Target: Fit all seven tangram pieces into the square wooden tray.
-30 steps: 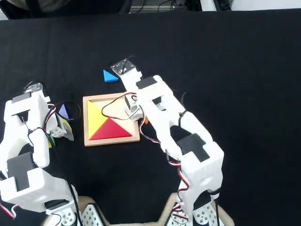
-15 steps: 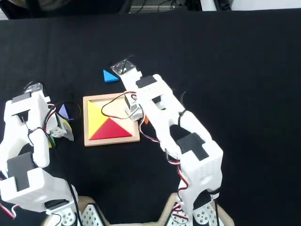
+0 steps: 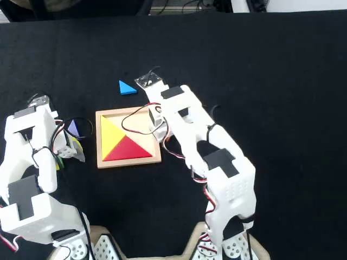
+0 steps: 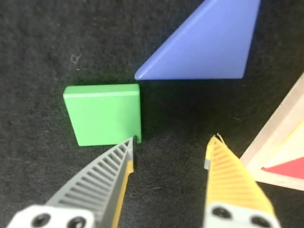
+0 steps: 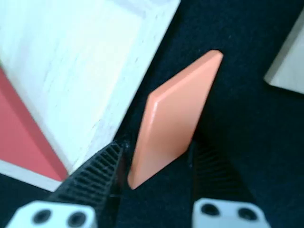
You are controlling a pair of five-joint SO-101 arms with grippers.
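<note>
Square wooden tray (image 3: pixel 130 161) on black worktop (image 3: pixel 271 81), yellow triangle (image 3: pixel 111 135) and red triangle (image 3: pixel 127 149) inside | orange parallelogram piece (image 5: pixel 173 109) just outside its rim, between the open jaws of my right pincer (image 5: pixel 156 145), arm stretched forward past tray's right edge | my left pincer (image 4: pixel 174 140) apart, pointing down, one tip by green square piece (image 4: pixel 103 114), lilac triangle (image 4: pixel 204 47) just beyond

Left arm (image 3: pixel 24 157) low, jaws apart.

pale, grained wooden tray (image 5: pixel 85 61); smooth matt orange piece (image 5: pixel 173 118); fuzzy black cloth tabletop (image 4: pixel 38 38).
</note>
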